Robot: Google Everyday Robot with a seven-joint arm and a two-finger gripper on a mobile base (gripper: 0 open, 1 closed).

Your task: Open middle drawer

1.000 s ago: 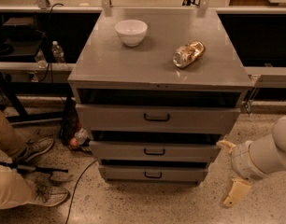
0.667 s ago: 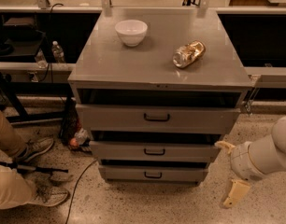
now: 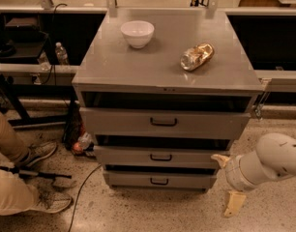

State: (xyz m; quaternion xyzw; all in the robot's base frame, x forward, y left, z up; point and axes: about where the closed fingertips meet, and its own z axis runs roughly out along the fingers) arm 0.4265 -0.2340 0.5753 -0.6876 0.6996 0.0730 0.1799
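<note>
The grey metal cabinet (image 3: 167, 62) has three drawers stacked in its front. The middle drawer (image 3: 128, 156) has a small black loop handle (image 3: 161, 157) and sits between the taller top drawer (image 3: 119, 122) and the narrow bottom drawer (image 3: 128, 180). Its front stands about in line with the other two, with a dark gap above it. My gripper (image 3: 228, 182) is at the cabinet's lower right corner, level with the middle and bottom drawers. It is open and empty, with one cream finger (image 3: 220, 159) near the middle drawer's right end and the other (image 3: 233, 203) lower, over the floor.
A white bowl (image 3: 137, 33) and a gold can (image 3: 197, 56) lie on the cabinet top. A person's legs and shoes (image 3: 22, 178) are at the left on the floor, beside a black cable (image 3: 85, 187). Dark shelving runs behind on both sides.
My gripper and arm have shifted a little to the left, toward the cabinet's right side. The drawers have not moved.
</note>
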